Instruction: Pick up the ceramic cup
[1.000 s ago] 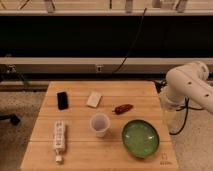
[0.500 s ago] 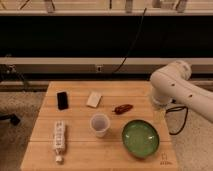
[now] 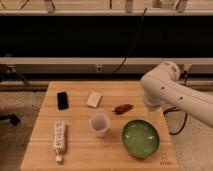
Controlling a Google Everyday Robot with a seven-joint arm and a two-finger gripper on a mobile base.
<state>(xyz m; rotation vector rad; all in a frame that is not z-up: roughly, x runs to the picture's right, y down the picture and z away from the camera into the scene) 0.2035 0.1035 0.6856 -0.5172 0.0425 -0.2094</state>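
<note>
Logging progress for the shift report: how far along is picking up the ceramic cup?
Done: nothing yet; the ceramic cup stands untouched on the table. In hand: the arm is by the table's right edge, gripper in view. Left: reach, grasp, lift.

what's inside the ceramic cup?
Nothing visible in the ceramic cup: just its pale inner wall. The near rim hides the lowest part. The gripper is in view at the arm's end, at right.

White ceramic cup (image 3: 99, 124) near green bowl (image 3: 141, 138); tool in view.
</note>
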